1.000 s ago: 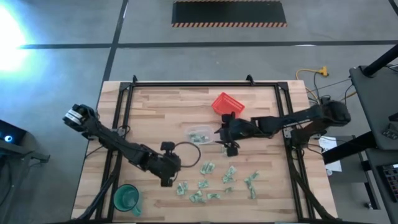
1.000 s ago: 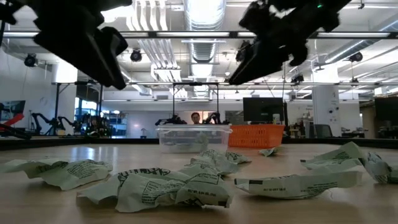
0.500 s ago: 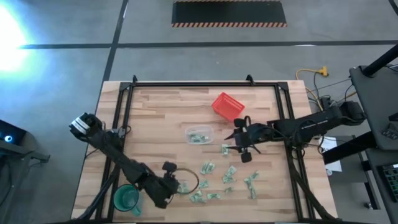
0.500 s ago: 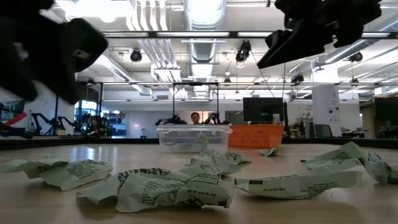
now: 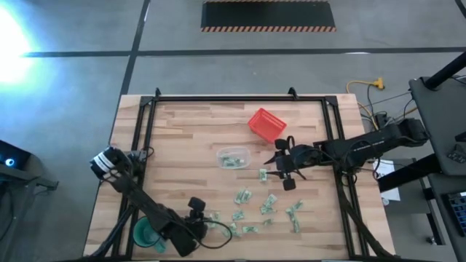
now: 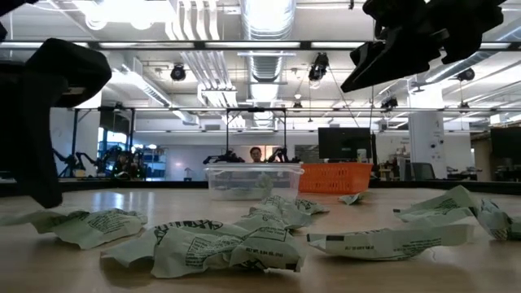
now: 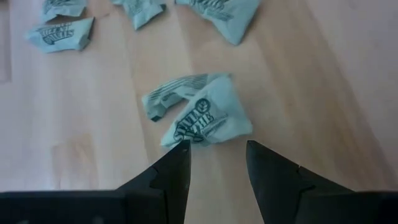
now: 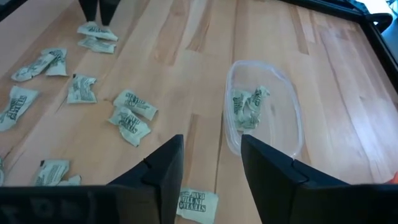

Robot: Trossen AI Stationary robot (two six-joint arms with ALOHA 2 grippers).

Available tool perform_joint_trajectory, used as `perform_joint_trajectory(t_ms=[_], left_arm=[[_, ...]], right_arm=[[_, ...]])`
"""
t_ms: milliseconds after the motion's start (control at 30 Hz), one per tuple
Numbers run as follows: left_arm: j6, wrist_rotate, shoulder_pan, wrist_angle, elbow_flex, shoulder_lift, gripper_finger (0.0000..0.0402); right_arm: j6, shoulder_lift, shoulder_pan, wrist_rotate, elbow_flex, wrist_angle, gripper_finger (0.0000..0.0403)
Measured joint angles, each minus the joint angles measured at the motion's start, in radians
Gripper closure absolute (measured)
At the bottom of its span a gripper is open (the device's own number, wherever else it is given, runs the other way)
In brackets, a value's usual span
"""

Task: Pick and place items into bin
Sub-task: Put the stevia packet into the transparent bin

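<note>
Several small pale green and white wrapped items [image 5: 251, 207] lie loose on the near right half of the wooden table. The clear bin [image 5: 233, 158] sits mid-table with a few items [image 8: 249, 106] inside. My left gripper [image 7: 216, 152] is open low over the near left of the scatter, its fingertips just short of one crumpled item [image 7: 199, 115]; whether a tip touches it I cannot tell. In the high view that gripper [image 5: 207, 220] is beside the green cup. My right gripper [image 8: 211, 155] is open and raised, right of the bin, over a single item [image 8: 196, 202].
A red mesh basket [image 5: 266, 124] stands beyond the bin toward the far right. A green cup [image 5: 148, 233] stands at the near left corner, close to my left arm. A black metal frame [image 5: 145, 131] runs along the table's sides. A person shows far back in the room [image 6: 256, 153].
My left gripper has swung toward the table's near edge and sunk down to the near-left item. My right gripper has drawn back from the bin toward the table's right edge, then held still.
</note>
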Motion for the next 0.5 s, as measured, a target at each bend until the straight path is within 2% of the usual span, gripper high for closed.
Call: perform_joint_trajectory(t_ms=[500], left_arm=[[0.001, -0.012, 0.018, 0.007, 0.002, 0.003, 0.0263]], right_arm=[[0.009, 0.003, 0.0, 0.0, 0.0, 0.0, 0.0253]])
